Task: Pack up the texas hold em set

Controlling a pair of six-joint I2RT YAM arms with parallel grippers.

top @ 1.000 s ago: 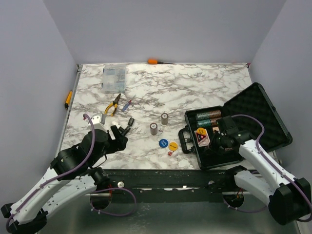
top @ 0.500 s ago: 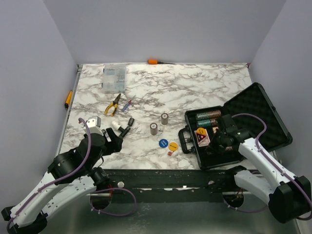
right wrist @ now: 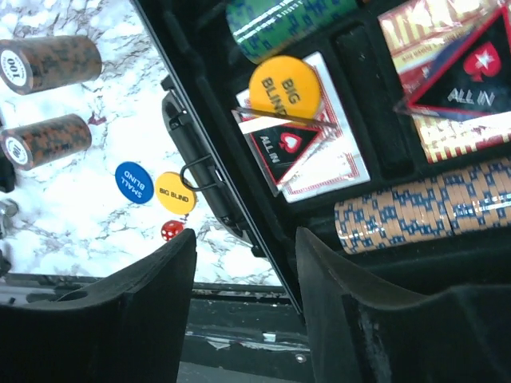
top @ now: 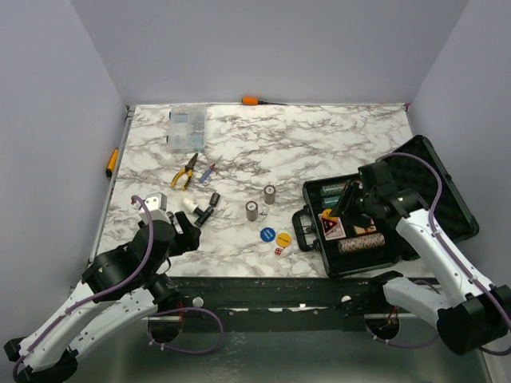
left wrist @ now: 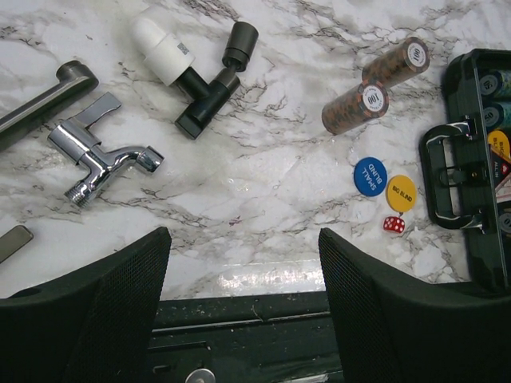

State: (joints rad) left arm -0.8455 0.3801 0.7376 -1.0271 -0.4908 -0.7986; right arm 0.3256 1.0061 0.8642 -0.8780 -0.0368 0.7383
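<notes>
Black case [top: 457, 209] is lying open at the right near part of the counter [top: 319, 144], lid leaning back, handle [top: 302, 228] facing left. Inside the case a tan-and-blue chip stack [right wrist: 431, 203] is lying on its side in the near slot, a teal chip stack [right wrist: 279, 24] is sitting in the far slot, two card decks [right wrist: 319, 171] are lying between them, and a yellow disc [right wrist: 284, 90] is resting on one deck. Right hand [right wrist: 246, 255] is hovering over the case, jaws standing apart, gripping nothing. Just left of the case handle a blue disc [top: 267, 234], a second yellow disc [top: 283, 238] and a red die [top: 278, 250] are sitting on the counter close together. Two brown chip stacks [top: 252, 211] are sitting a bit further left and back. Left hand [left wrist: 243, 239] is hanging well left of the case near the counter's front edge, jaws wide apart, empty. A chrome tap [left wrist: 104, 159] and a black-and-white fitting [left wrist: 192, 68] are lying on the counter by that hand.
</notes>
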